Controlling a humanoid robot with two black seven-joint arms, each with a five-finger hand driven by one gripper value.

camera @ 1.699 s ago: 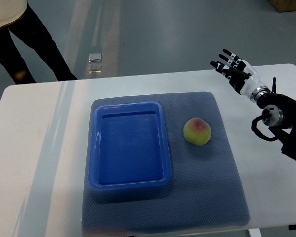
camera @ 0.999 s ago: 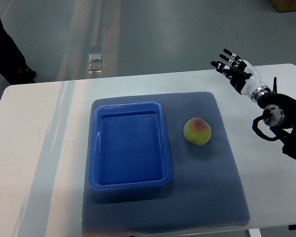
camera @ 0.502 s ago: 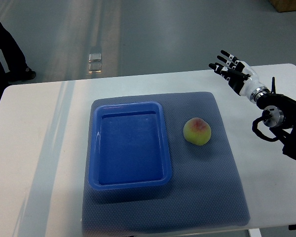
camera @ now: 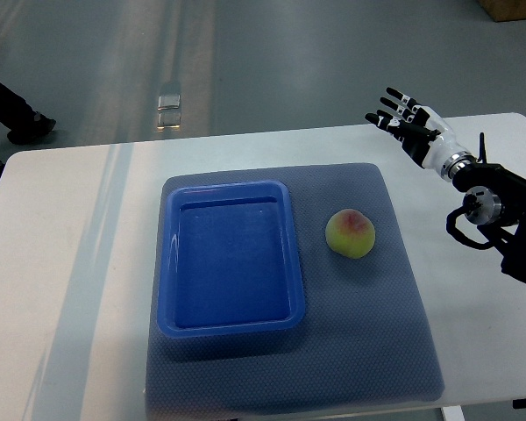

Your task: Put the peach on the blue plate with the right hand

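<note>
One peach, one plate, one open hand

One peach (camera: pixel 351 234) sitting on the grey mat (camera: pixel 368 351), just right of the blue plate (camera: pixel 231 326), close beside it but not touching. Yellow-green skin with a reddish blush on top. Blue plate lying left of centre on the mat, rectangular, shallow, nothing inside. Mat spread over the white table (camera: pixel 61 263). Right hand (camera: pixel 409 127) up at the table's far right edge, well apart from the peach, fingers (camera: pixel 387 106) spread and extended, gripping nothing. Dark forearm trailing back to the picture's right edge. Up at the far left, only a person's shoe and trouser leg (camera: pixel 13 114) on the grey floor, beyond the table
</note>
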